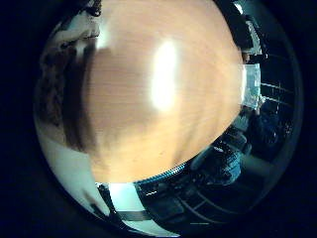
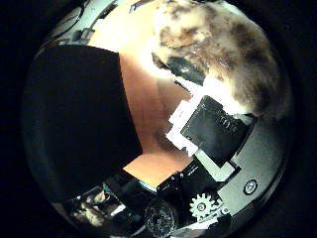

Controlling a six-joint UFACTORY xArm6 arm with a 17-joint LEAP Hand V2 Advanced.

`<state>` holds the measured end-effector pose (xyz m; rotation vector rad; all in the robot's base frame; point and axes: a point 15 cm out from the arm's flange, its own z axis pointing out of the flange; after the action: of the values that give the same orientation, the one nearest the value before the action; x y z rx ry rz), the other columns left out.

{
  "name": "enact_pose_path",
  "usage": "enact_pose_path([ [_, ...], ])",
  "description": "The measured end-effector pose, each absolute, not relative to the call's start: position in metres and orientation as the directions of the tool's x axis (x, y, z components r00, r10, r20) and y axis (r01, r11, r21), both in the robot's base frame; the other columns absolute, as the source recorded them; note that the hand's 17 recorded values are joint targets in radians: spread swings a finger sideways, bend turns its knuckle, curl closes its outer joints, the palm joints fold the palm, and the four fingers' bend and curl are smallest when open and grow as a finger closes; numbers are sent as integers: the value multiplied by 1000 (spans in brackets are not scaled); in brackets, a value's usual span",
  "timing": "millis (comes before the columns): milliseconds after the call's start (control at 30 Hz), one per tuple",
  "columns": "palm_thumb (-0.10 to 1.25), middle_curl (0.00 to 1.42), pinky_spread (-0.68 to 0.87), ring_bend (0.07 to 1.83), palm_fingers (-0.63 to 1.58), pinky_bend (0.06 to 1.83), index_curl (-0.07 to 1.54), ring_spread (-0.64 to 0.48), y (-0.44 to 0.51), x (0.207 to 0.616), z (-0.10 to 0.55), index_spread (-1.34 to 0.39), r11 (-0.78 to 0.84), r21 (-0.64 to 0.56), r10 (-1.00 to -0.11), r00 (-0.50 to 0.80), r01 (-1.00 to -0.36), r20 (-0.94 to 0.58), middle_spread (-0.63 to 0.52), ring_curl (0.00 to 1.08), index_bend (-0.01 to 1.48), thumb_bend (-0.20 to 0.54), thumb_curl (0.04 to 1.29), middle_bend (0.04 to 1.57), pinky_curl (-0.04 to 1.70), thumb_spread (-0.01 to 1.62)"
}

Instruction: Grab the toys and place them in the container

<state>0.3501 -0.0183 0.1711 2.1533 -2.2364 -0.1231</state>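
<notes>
In the right thumb side palm view a brown and white furry plush toy [image 2: 223, 50] lies close against my hand [image 2: 213, 129]. The white and black fingers [image 2: 183, 69] curl up to it and press into its fur. A black container [image 2: 79, 119] stands on the wooden table [image 2: 149, 94] right beside the hand and toy. In the right little finger side palm view the wooden table [image 1: 163, 89] fills most of the picture, with a brown furry shape [image 1: 59, 84] at its edge and a white part of my hand [image 1: 129, 198] below it.
The table's edge and dark room furniture [image 1: 238, 154] show past the wood in the right little finger side palm view. A geared part of the hand [image 2: 203, 206] sits at the rim of the right thumb side palm view.
</notes>
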Motion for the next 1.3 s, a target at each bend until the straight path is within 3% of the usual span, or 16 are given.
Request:
enact_pose_path([
  [500,1079,834,-183,1404,1074,1339,850,-213,-59,317,292,-226,74,66,-997,-75,-995,1,-155,707,1092,-13,566,1298,721,1063],
  [1300,1064,839,-218,1345,1078,1190,853,-231,-52,313,526,-219,23,-185,-999,-27,-982,19,-155,773,1089,-13,626,1293,961,1059],
])
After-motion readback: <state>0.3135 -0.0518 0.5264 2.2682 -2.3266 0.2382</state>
